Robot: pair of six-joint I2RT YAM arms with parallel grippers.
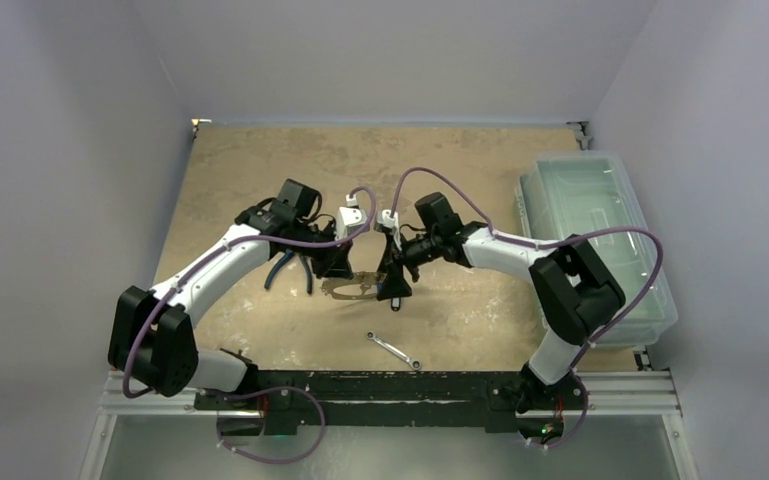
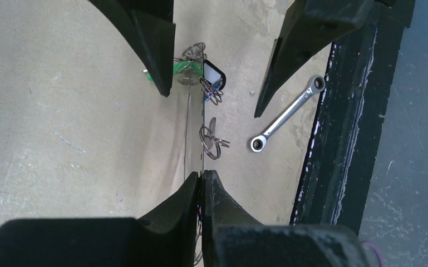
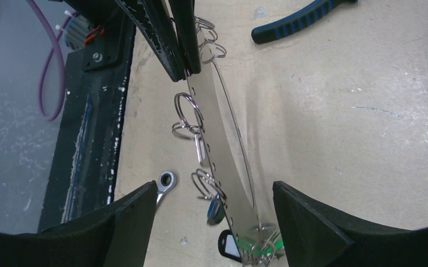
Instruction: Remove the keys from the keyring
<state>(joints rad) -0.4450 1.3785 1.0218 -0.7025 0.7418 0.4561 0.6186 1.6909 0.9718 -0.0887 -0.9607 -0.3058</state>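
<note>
While left tool pinches keyring, wrench lies nearby.

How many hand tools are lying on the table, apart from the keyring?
2. The wrench lies by the black front rail; the blue-handled pliers lie farther back, left of the keyring. More may be hidden.

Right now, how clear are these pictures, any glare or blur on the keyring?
Top view: evenly lit but soft, and the keyring is only a small, faint sliver. Left wrist view: sharp on the wrench, with the keyring seen edge-on as a thin pale line. Right wrist view: crisp, but the keyring's band shines like a mirror, so its outline is hard to trace.
</note>
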